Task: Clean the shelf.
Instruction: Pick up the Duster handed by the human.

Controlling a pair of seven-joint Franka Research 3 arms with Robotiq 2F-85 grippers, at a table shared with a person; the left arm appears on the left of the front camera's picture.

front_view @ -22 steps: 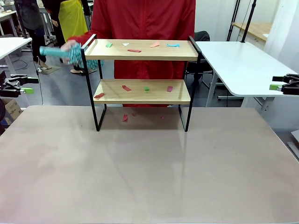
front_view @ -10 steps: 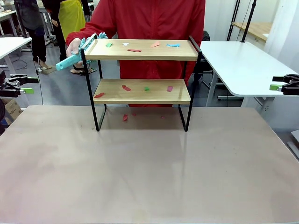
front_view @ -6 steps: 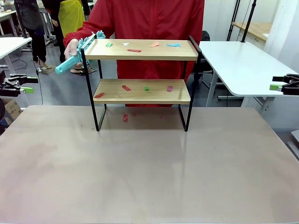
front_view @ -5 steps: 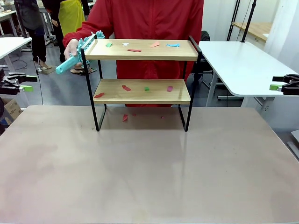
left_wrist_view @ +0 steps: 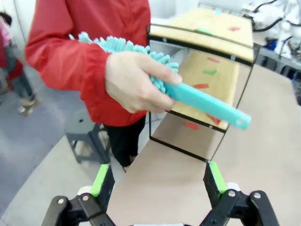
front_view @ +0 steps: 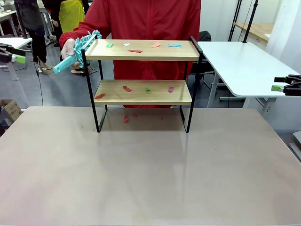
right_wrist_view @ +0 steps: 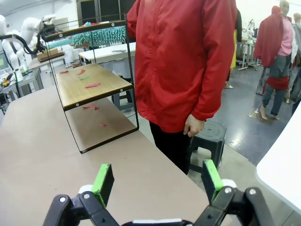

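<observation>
your front camera faces the shelf (front_view: pixel 117 52) across the table (front_view: pixel 150 165) — both wrist cameras see it endwise, left nearer.

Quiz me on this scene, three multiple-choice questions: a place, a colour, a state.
1. Where is the duster? A) on the lower board B) held at the shelf's top left end C) lying on the table
2. What colour is the duster? A) teal B) red C) yellow
3. How is the left gripper? A) shut on the duster B) shut on a scrap C) open
Answers: B, the person's hand holds it there; A, it is teal throughout; C, its green pads stand wide apart, holding nothing.
</observation>
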